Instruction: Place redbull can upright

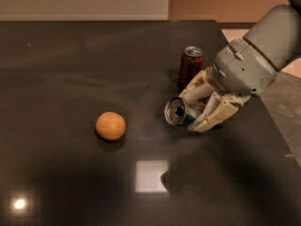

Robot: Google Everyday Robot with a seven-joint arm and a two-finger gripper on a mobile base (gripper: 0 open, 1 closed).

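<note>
The redbull can (pixel 178 112) is on its side, its silver top facing left toward the camera, blue body mostly hidden between the fingers. My gripper (pixel 200 108) is shut on the can and holds it just above the dark tabletop (pixel 70 60), at centre right. One cream finger (pixel 197 86) runs over the can, the other (pixel 217 114) under it. The grey arm comes in from the upper right.
A dark red soda can (pixel 191 66) stands upright just behind the gripper, close to it. An orange (pixel 110 125) lies to the left. The table's right edge (pixel 277 126) runs close by the gripper. A bright light reflection (pixel 151 175) shows on the tabletop in front.
</note>
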